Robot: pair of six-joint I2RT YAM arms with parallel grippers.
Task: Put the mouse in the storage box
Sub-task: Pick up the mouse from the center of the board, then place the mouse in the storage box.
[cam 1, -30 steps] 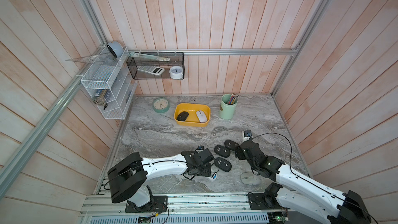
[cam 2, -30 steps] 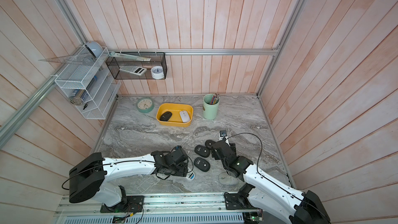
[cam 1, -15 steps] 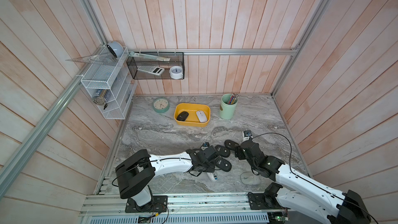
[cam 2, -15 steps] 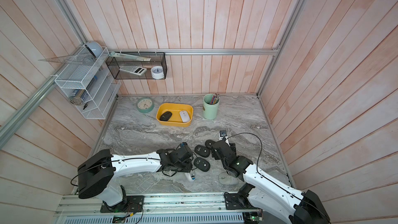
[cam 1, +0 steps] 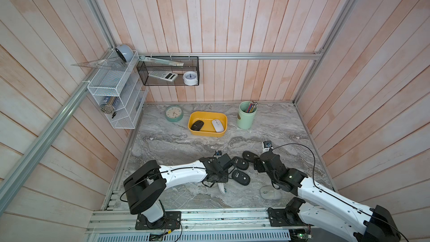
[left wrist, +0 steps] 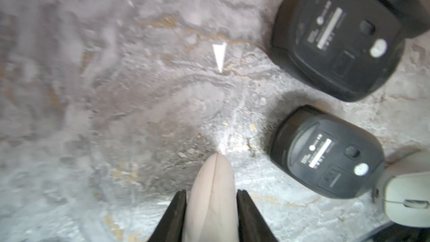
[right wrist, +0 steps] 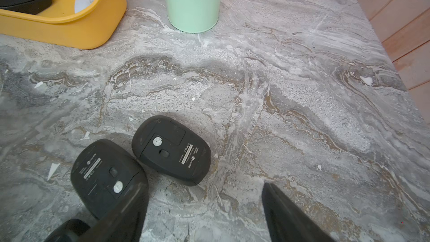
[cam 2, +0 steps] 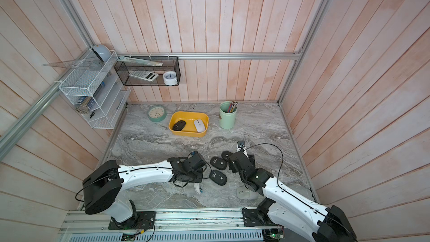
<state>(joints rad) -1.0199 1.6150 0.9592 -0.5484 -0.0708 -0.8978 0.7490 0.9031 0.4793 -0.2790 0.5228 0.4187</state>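
The shallow mustard-yellow plastic storage box (cam 2: 189,133) holds a black oval mouse (cam 2: 179,125) and a flat white mouse (cam 2: 199,125). Three black mice (cam 2: 218,177) lie between the arms; a slim white mouse (cam 2: 198,187) shows beneath the left arm (cam 2: 144,174).

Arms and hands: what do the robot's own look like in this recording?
Both arms have white shells on the long links, with black joints and bases. The left arm carries a thin black cable along it; a looping black cable arcs over the right arm. Both hands have black fingers.
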